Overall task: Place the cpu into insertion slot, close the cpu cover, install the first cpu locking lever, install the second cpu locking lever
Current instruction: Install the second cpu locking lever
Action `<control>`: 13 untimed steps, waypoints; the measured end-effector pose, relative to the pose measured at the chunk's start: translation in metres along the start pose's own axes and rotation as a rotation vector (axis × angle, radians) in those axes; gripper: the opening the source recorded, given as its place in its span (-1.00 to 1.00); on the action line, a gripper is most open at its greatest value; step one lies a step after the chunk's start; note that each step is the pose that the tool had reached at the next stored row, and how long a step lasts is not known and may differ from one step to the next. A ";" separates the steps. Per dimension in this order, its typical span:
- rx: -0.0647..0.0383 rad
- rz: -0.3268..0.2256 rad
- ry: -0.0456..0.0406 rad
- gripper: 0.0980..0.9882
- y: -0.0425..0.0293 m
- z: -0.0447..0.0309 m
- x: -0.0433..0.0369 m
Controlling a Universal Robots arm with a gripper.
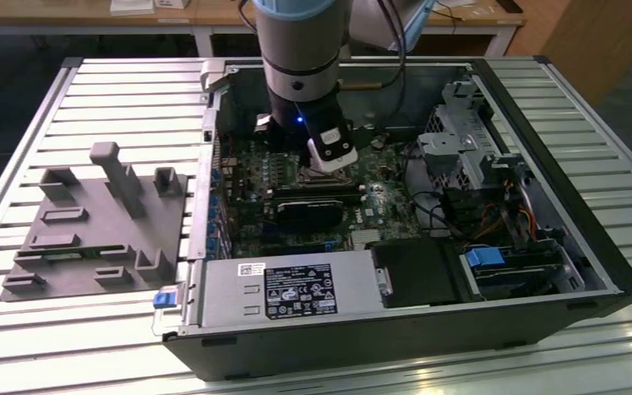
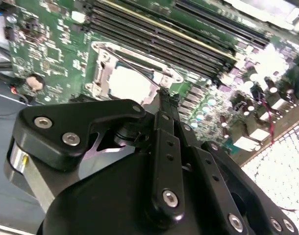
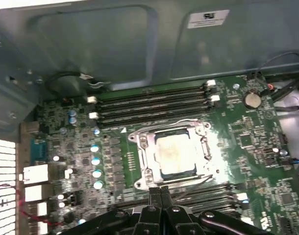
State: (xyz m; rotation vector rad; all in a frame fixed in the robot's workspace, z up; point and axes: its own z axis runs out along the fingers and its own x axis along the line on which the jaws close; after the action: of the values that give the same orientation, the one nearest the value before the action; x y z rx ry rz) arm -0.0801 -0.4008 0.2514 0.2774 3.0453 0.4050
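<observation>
Already the cpu (image 3: 175,152) sits in the insertion slot (image 3: 139,174) with the cpu cover (image 3: 148,157) closed over it — by my reading, the locking-lever stage. The end effector (image 3: 158,192) hovers beside the socket, fingers pressed together, holding nothing. Hooking a thin lever calls for fine aim. The computer case (image 1: 579,206) rests on a slatted tabletop (image 1: 108,90).

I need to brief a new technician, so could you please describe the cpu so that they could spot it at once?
Look inside the open computer case at the green motherboard. Between the rows of long black memory slots sits a silvery framed socket, and the cpu is the flat square inside it. Its dull silver-grey metal top sets it apart from the green board and dark slots around it.
</observation>
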 end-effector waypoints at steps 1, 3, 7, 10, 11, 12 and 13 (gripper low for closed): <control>0.001 0.000 -0.0003 -0.99 0.0004 0.0002 -0.0023; 0.005 0.001 -0.0010 -0.99 0.0009 0.0007 -0.0057; 0.028 -0.001 -0.0043 -0.99 0.0012 0.0021 -0.0091; 0.041 -0.001 -0.0060 -0.99 0.0012 0.0040 -0.0115; 0.043 -0.001 -0.0057 -0.99 0.0010 0.0051 -0.0120; 0.043 -0.001 -0.0052 -0.99 0.0006 0.0065 -0.0122; 0.043 -0.001 -0.0044 -0.99 0.0002 0.0081 -0.0121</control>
State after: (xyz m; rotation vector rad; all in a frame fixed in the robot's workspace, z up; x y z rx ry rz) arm -0.0676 -0.4008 0.2440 0.2792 3.0527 0.3387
